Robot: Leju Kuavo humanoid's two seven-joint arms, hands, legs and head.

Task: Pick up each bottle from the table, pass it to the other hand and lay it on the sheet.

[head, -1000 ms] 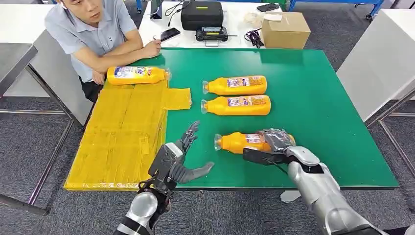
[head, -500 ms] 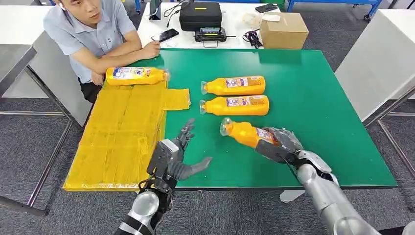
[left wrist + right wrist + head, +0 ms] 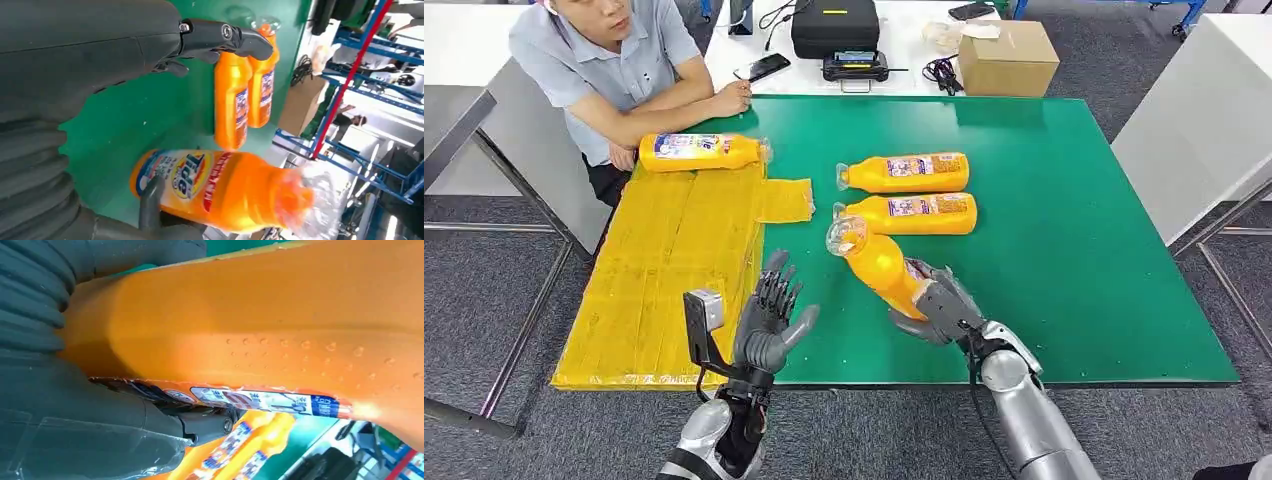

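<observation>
My right hand (image 3: 939, 305) grips an orange bottle (image 3: 876, 264) by its base, lifted off the green table (image 3: 1064, 230) and tilted with its clear cap up and to the left. The same bottle (image 3: 225, 190) looms close in the left wrist view, and its orange body (image 3: 280, 320) sits against the right hand in the right wrist view. My left hand (image 3: 769, 320) is raised with fingers spread and holds nothing, a short way left of the bottle. Two more orange bottles (image 3: 906, 173) (image 3: 909, 213) lie side by side mid-table. Another bottle (image 3: 704, 152) lies at the far end of the yellow sheet (image 3: 674, 270).
A person (image 3: 609, 65) sits at the table's far left corner, forearms resting by the sheet's far end. Behind the green table stands a white table with a black case (image 3: 836, 28), a cardboard box (image 3: 1009, 58) and a phone (image 3: 767, 69). Another white table (image 3: 1204, 120) stands to the right.
My right hand has lifted the bottle off the table and swung it left, cap rising. My left hand has turned upright, fingers spread, and moved slightly left.
</observation>
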